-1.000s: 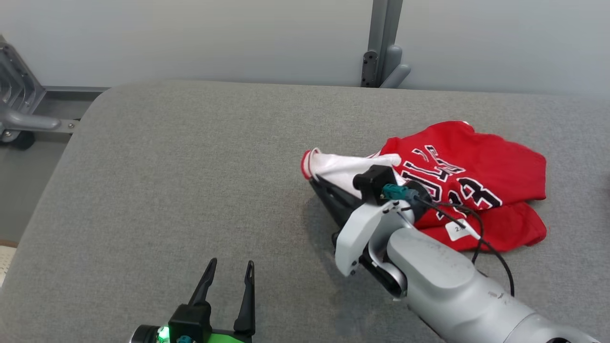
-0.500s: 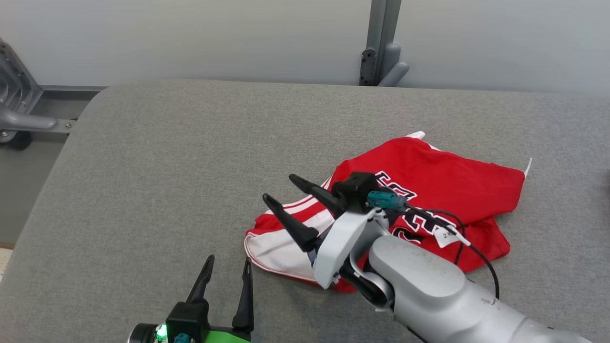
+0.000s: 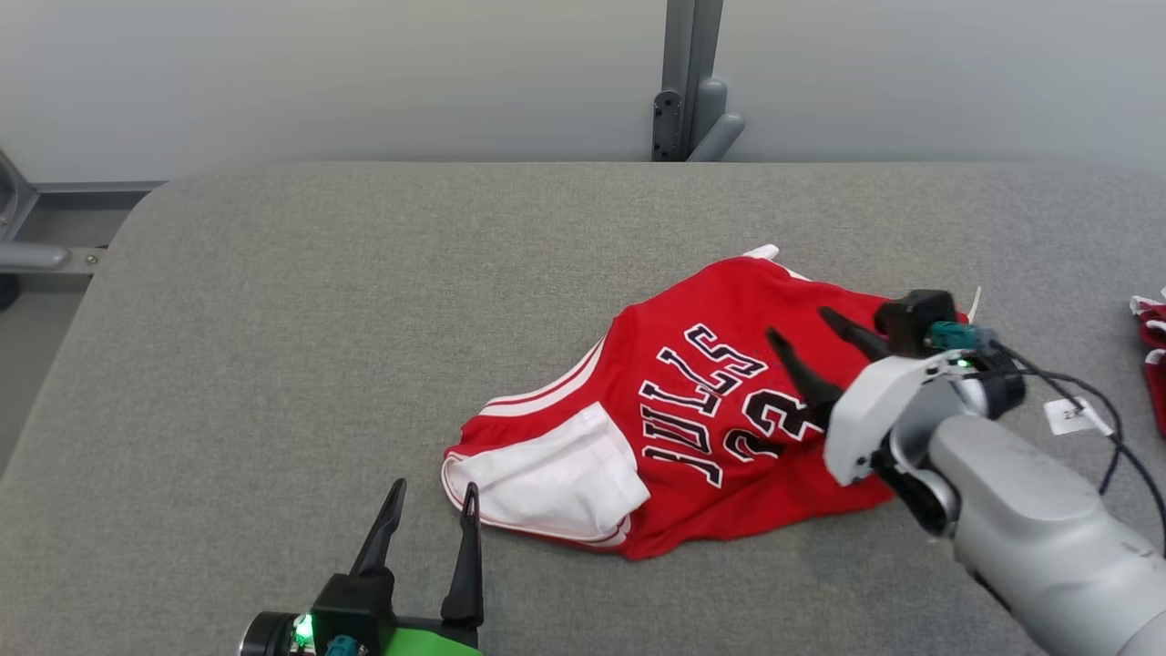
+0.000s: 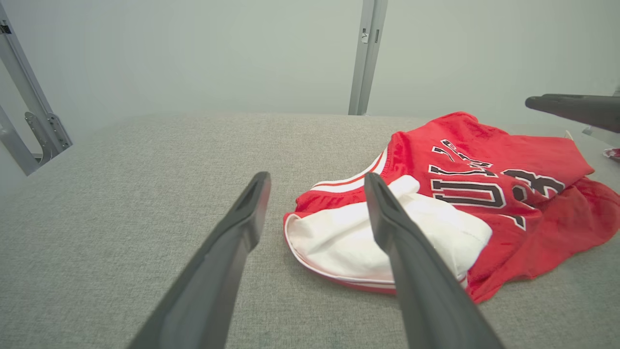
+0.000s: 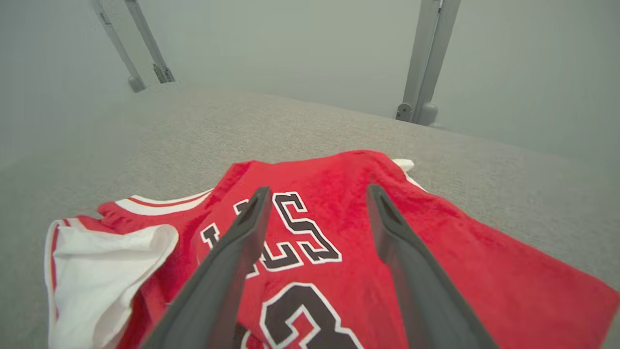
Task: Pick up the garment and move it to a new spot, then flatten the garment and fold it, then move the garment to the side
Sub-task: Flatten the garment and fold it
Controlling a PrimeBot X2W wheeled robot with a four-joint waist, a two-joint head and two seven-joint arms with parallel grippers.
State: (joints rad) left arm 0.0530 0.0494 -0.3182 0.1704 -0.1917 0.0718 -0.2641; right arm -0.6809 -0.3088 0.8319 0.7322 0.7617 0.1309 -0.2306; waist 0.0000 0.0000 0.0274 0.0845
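jersey (image 3: 729, 301) on grey tbl (image 3: 273, 319); pale wall (image 3: 364, 73), post (image 3: 690, 73)

Right claw (image 5: 318, 191) fingers spread wide, pointing out over red jersey (image 5: 436, 252). Jersey rumpled on grey desk (image 5: 290, 126); black-and-white letters and number show between and below fingers. White inner fabric (image 5: 97, 261) turned out at lower left. Metal post (image 5: 428, 63) behind desk, upper right; slanted bars (image 5: 163, 73) upper left.

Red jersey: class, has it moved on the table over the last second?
Yes. Against the grey post, the red jersey has shifted toward the robot's left and nearer the robot.
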